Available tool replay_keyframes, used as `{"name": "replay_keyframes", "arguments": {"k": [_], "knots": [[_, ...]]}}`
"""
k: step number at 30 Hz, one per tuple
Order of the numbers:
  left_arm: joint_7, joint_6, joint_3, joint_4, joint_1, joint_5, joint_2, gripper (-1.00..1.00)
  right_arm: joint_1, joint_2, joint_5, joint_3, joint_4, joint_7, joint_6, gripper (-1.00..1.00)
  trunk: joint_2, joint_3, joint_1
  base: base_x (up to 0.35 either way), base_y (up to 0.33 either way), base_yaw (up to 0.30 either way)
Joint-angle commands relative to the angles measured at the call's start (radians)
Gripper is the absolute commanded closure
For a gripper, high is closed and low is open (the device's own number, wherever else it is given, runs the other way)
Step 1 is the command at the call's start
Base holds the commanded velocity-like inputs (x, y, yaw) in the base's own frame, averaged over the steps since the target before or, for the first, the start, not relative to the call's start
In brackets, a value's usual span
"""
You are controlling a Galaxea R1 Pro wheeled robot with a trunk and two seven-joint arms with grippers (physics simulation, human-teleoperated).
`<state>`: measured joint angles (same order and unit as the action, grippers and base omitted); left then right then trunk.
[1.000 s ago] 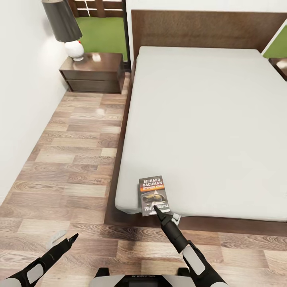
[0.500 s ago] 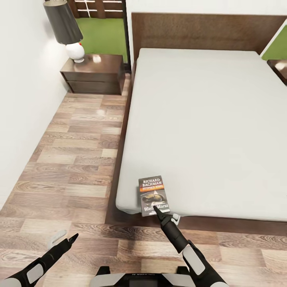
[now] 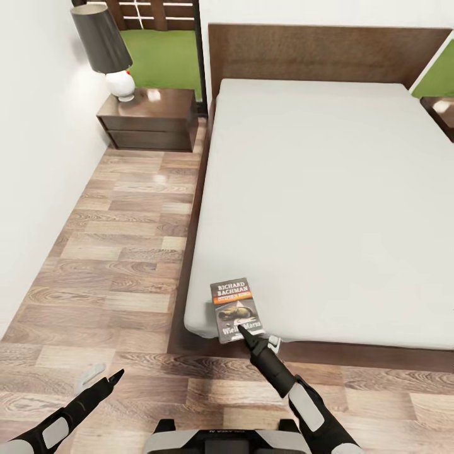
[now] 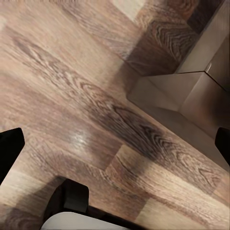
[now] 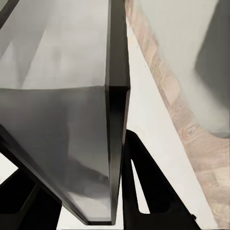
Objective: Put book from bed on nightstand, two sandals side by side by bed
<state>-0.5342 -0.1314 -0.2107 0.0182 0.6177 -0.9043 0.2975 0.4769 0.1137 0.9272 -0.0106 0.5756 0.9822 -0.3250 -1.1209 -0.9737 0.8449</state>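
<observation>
Nearest the robot, the right gripper (image 3: 254,341) is clamped on the lower edge of the book (image 3: 236,309), which has slid slightly toward the near-left corner of the bed (image 3: 328,189), suggesting the lift toward the far nightstand (image 3: 149,118) is starting, while the left gripper (image 3: 101,377) hangs parted over the floor.

Dark grey book (image 3: 236,309) with orange band, flat, face up, near bed (image 3: 328,189) mattress's front-left corner
</observation>
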Motion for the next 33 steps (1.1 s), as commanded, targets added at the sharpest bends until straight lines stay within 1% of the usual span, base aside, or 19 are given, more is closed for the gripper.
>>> {"name": "replay_keyframes", "arguments": {"k": [1,2,3,4,5,7,8,10,12,13,16,19,25,33], "knots": [[-0.003,-0.005,-0.009,-0.001,0.001,-0.005,0.0,-1.0,0.0,-0.001,0.006,-0.001,0.043,-0.001,-0.093,1.0,0.007,0.003,-0.004,0.0,0.0,0.0],[-0.003,-0.005,-0.009,-0.001,0.001,-0.005,0.0,-1.0,0.0,-0.002,0.005,-0.001,0.074,-0.001,-0.144,1.0,0.014,0.006,-0.008,0.0,0.0,0.0],[-0.003,-0.005,-0.009,-0.001,0.001,-0.005,0.0,-1.0,0.0,-0.002,0.003,-0.001,0.089,-0.001,-0.168,1.0,0.021,0.009,-0.012,0.0,0.0,0.0],[-0.003,-0.005,-0.009,-0.001,0.001,-0.005,-0.004,-1.0,0.0,-0.003,-0.011,-0.001,0.129,-0.002,-0.224,1.0,0.028,0.012,-0.015,0.0,0.0,0.0],[-0.003,-0.005,-0.009,-0.001,0.001,-0.005,-0.009,-1.0,0.0,-0.003,-0.035,-0.002,0.157,-0.002,-0.265,1.0,0.035,0.015,-0.019,0.0,0.0,0.0],[-0.003,-0.005,-0.009,-0.001,0.001,-0.005,-0.01,-1.0,0.0,-0.003,-0.056,-0.002,0.168,-0.002,-0.289,1.0,0.049,0.022,-0.027,0.0,0.0,0.0],[-0.003,-0.005,-0.009,-0.001,0.001,-0.005,-0.012,-1.0,0.0,-0.003,-0.077,-0.002,0.176,-0.001,-0.319,1.0,0.056,0.025,-0.031,0.0,0.0,0.0],[-0.003,-0.005,-0.009,-0.001,0.001,-0.005,-0.013,-1.0,0.0,-0.003,-0.097,-0.002,0.182,0.0,-0.354,1.0,0.07,0.031,-0.038,0.0,0.0,0.0],[-0.003,-0.005,-0.009,-0.001,0.001,-0.005,-0.014,-1.0,0.001,-0.003,-0.125,-0.002,0.21,0.0,-0.428,1.0,0.084,0.037,-0.046,0.0,0.0,0.0],[-0.003,-0.005,-0.009,-0.001,0.001,-0.005,-0.014,-1.0,0.001,-0.003,-0.147,-0.002,0.244,0.001,-0.469,1.0,0.091,0.04,-0.05,0.0,0.0,0.0],[-0.003,-0.005,-0.009,-0.001,0.001,-0.005,-0.015,-1.0,0.001,-0.004,-0.165,-0.001,0.263,0.003,-0.485,1.0,0.112,0.05,-0.061,0.0,0.0,0.0],[-0.003,-0.005,-0.009,-0.001,0.001,-0.005,-0.015,-1.0,0.001,-0.005,-0.171,-0.001,0.271,0.004,-0.486,1.0,0.133,0.059,-0.073,0.0,0.0,0.0],[-0.003,-0.005,-0.009,-0.001,0.001,-0.005,-0.015,-1.0,0.001,-0.005,-0.174,-0.001,0.275,0.004,-0.458,1.0,0.175,0.078,-0.096,0.0,0.0,0.0],[-0.003,-0.005,-0.009,-0.001,0.001,-0.005,-0.015,-1.0,0.001,-0.005,-0.174,-0.002,0.275,0.006,-0.451,1.0,0.231,0.104,-0.127,0.0,0.0,-0.007]]}}
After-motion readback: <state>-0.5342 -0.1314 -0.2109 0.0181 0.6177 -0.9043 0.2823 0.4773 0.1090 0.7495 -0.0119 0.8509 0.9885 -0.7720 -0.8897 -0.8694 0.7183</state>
